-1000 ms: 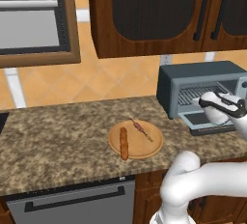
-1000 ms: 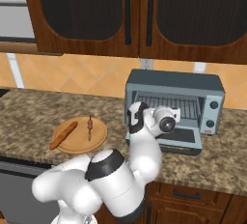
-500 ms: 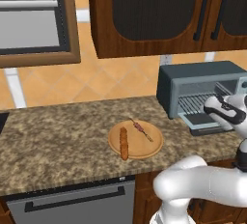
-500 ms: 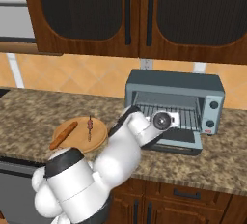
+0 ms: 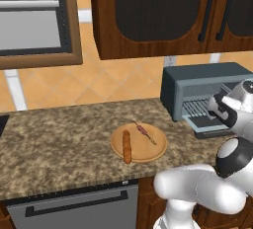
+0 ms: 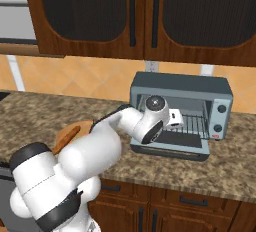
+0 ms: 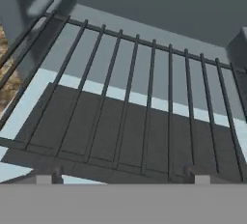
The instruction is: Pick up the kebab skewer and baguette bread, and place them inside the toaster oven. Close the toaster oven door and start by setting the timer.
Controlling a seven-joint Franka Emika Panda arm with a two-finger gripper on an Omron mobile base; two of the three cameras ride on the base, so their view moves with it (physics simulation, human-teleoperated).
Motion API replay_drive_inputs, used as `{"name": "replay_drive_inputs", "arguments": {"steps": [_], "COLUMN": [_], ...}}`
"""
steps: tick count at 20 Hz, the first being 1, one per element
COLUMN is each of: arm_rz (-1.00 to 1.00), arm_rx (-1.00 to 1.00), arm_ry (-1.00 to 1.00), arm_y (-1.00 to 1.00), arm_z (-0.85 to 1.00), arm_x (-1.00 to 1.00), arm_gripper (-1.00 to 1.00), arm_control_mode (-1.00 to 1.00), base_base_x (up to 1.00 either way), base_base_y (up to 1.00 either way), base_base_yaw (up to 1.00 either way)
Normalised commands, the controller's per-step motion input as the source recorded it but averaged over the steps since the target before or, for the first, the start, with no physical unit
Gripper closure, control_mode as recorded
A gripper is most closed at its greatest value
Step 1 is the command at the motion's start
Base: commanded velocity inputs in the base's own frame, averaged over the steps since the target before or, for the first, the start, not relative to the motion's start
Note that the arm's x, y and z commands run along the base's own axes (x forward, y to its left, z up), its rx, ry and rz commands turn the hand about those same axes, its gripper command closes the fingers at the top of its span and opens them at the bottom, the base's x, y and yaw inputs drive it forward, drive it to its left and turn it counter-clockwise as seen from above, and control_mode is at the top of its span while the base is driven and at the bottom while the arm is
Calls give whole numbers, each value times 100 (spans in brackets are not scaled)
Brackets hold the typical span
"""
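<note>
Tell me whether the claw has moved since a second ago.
Yes. In the right base view the claw has shifted slightly left and tilted at the toaster oven's open mouth, above the lowered toaster oven door.

baguette bread [image 6: 66, 139] mostly in view

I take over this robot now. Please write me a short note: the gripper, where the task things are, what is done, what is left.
Gripper: at the open toaster oven, over its wire rack; it carries nothing, jaws apart.
Toaster oven door: folded down, open.
Kebab skewer and baguette bread: side by side on the wooden board, on the counter left of the oven, untouched.
Done: door open.
Left: put both foods in the oven, close the door, set the timer.
</note>
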Motion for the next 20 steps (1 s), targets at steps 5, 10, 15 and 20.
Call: {"name": "replay_drive_inputs", "arguments": {"steps": [5, 10, 15, 20], "arm_rz": [4, 3, 1, 1], "arm_rx": [-2, 0, 2, 7], "arm_ry": [1, 10, 17, 20], "arm_y": [83, 100, 100, 86], "arm_z": [94, 25, -2, -35], "arm_x": [-57, -41, -13, 0], "arm_gripper": [-100, -100, -100, -100], "arm_control_mode": [-100, -100, -100, -100], "base_base_x": [0, 0, 0, 0], "base_base_y": [0, 0, 0, 0], "base_base_yaw": [0, 0, 0, 0]}}
